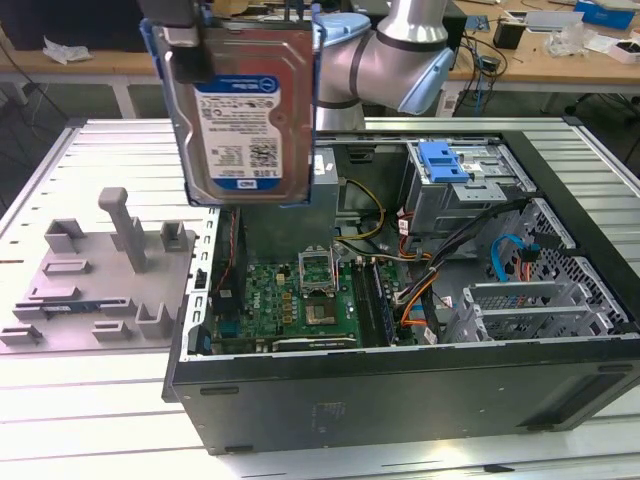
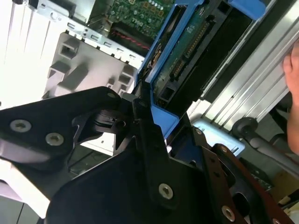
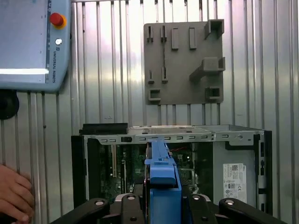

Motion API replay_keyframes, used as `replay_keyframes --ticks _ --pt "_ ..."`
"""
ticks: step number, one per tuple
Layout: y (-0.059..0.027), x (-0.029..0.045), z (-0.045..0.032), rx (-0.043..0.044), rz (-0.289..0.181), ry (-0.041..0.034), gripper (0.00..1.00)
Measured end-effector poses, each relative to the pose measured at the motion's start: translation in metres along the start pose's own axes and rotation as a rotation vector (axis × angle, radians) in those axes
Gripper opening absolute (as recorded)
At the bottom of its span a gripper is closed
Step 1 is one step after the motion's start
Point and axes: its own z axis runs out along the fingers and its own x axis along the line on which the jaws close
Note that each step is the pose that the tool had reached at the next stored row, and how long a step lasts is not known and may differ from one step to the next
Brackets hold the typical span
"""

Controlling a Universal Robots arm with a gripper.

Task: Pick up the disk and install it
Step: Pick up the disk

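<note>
The end effector (image 3: 161,205) is clamped on the disk (image 1: 245,110), which hangs on end, long axis upright, over the open case (image 1: 400,400) toward the exterior view's left, with the drive bay (image 1: 470,190) well off to that view's right.

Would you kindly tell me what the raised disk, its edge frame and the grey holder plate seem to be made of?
The disk: reddish metal casing, dull sheen, paper-like label. Its frame: blue plastic, smooth moulded look. The holder plate: matte grey, probably plastic; hard to confirm.
</note>
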Motion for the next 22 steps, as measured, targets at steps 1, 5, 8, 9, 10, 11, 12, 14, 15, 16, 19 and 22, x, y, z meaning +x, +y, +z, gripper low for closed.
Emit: replay_keyframes --ticks 1,5,8,9,10,11,12,14,15,16,19,22 --pt "-0.0044 0.0022 0.0001 -0.0004 0.0 -0.0002 0.37" --pt "-0.0204 0.0101 0.0003 -0.002 0.0 -0.0019 0.37" --pt "-0.0351 0.0173 0.0005 -0.0035 0.0 -0.0033 0.37" --pt "-0.0402 0.0199 0.0005 -0.004 0.0 -0.0038 0.37" --pt "-0.0437 0.0216 0.0006 -0.0044 0.0 -0.0041 0.37" --pt "-0.0471 0.0232 0.0007 -0.0047 -0.001 -0.0045 0.37" --pt "-0.0536 0.0265 0.0008 -0.0053 0.0 -0.0052 0.37" --pt "-0.0637 0.0314 0.0009 -0.0064 0.0 -0.0062 0.37" --pt "-0.0668 0.033 0.001 -0.0067 0.0 -0.0066 0.37" --pt "-0.0709 0.035 0.001 -0.0071 0.0 -0.0069 0.37" --pt "-0.0812 0.04 0.0011 -0.0081 0.0 -0.0079 0.37" --pt "-0.0956 0.0471 0.0013 -0.0095 0.0 -0.0092 0.37"
